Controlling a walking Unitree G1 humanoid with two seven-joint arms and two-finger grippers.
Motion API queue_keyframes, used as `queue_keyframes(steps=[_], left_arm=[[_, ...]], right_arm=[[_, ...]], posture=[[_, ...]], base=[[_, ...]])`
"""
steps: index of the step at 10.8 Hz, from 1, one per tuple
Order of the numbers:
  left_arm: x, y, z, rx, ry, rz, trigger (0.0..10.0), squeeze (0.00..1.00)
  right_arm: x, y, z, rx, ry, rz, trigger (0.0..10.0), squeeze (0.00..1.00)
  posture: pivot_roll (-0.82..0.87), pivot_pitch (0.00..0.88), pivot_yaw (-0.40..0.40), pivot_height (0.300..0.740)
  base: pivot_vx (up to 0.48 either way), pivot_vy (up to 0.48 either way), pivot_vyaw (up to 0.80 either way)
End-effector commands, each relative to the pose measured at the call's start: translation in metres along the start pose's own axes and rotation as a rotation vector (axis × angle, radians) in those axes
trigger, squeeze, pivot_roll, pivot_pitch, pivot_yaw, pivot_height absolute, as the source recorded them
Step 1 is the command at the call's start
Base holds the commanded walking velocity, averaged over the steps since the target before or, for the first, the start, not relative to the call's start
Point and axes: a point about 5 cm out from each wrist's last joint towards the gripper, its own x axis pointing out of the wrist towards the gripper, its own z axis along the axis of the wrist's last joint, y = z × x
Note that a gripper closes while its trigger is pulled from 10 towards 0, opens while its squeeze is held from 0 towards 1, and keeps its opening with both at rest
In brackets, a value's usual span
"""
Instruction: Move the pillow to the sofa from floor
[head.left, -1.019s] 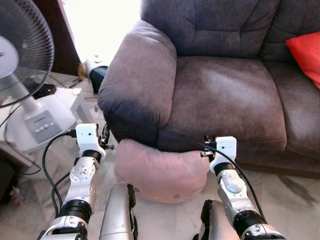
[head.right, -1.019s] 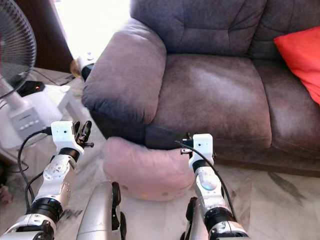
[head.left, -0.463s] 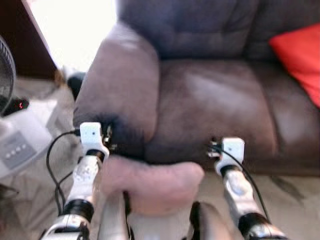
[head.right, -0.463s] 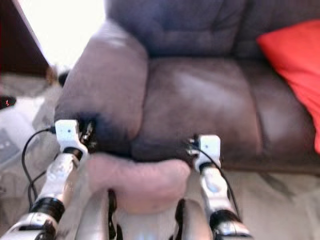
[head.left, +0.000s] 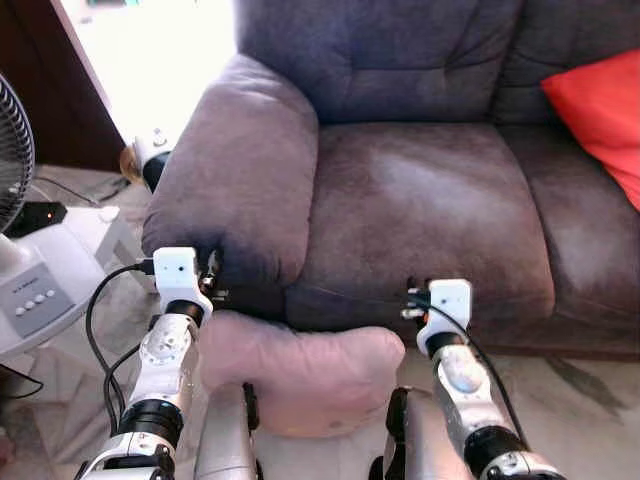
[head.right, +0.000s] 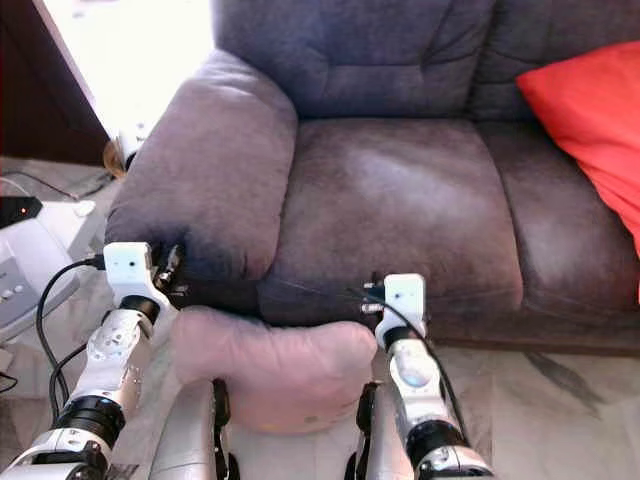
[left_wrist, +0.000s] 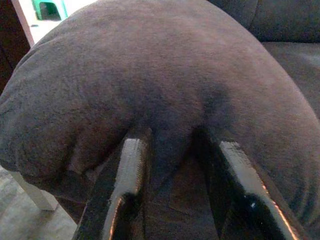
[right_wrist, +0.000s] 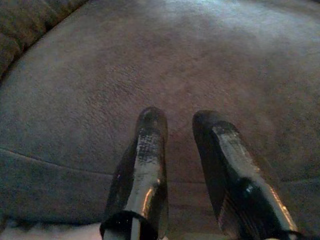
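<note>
Pink pillow (head.left: 300, 370) between both arms at lower centre, on the floor against the sofa (head.left: 430, 200) front. Left gripper (left_wrist: 172, 150) and right gripper (right_wrist: 177, 125) spread open, empty. Next: reach down, grasp the pillow and lift it, push forward.

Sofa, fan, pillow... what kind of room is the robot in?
Probably a home living room: a big grey sofa with a red cushion, a pink pillow on the marble floor, and a standing fan.

A home living room: plush grey sofa (head.left: 420, 190), red cushion (head.left: 600, 105), standing fan (head.left: 30, 270), marble floor (head.left: 580, 400).
</note>
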Motion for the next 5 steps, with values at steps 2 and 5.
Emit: queue_keyframes(steps=[2, 5], left_arm=[[-0.0018, 0.0014, -0.0040, 0.000, 0.021, 0.005, 10.0, 0.00], [-0.0015, 0.0015, -0.0040, -0.001, 0.024, 0.006, 10.0, 0.00]], right_arm=[[-0.0036, -0.0027, -0.0058, 0.007, 0.019, -0.002, 10.0, 0.00], [-0.0070, 0.0027, -0.0121, 0.019, 0.046, 0.040, 10.0, 0.00]], posture=[[0.16, 0.164, 0.008, 0.558], [0.16, 0.170, 0.007, 0.545]], base=[[0.000, 0.000, 0.00], [0.000, 0.000, 0.00]])
